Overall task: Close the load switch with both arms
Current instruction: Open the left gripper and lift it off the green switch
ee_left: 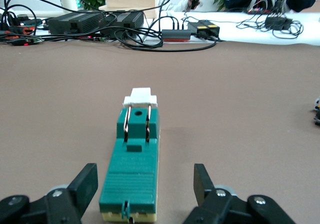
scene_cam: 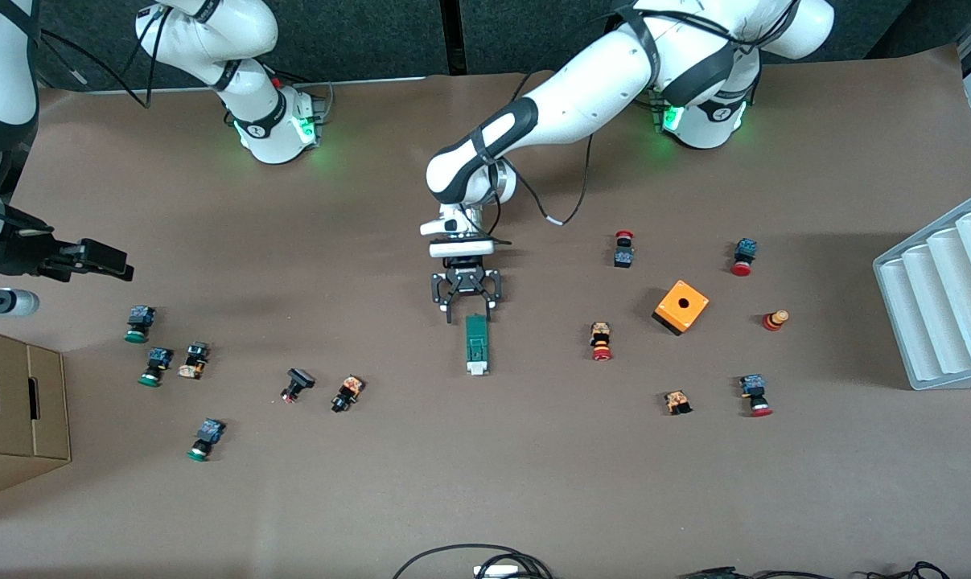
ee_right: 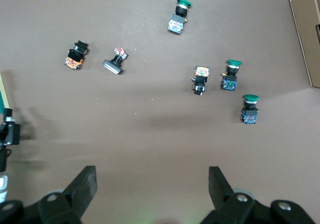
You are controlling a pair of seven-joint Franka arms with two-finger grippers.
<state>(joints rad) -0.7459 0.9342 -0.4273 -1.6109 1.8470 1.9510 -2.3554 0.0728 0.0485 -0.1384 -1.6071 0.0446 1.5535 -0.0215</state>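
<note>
The load switch lies flat in the middle of the table, a dark-green block with its white sliding piece at the end nearer the front camera. My left gripper is low at the switch's other end. In the left wrist view the switch runs away from the gripper. A black finger stands on each side of it with a gap, so the left gripper is open. My right gripper waits in the air at the right arm's end of the table. It is open and holds nothing.
An orange cube with a hole and several red-capped push buttons lie toward the left arm's end, beside a grey ribbed tray. Green-capped buttons and a cardboard box are toward the right arm's end. Cables lie at the front edge.
</note>
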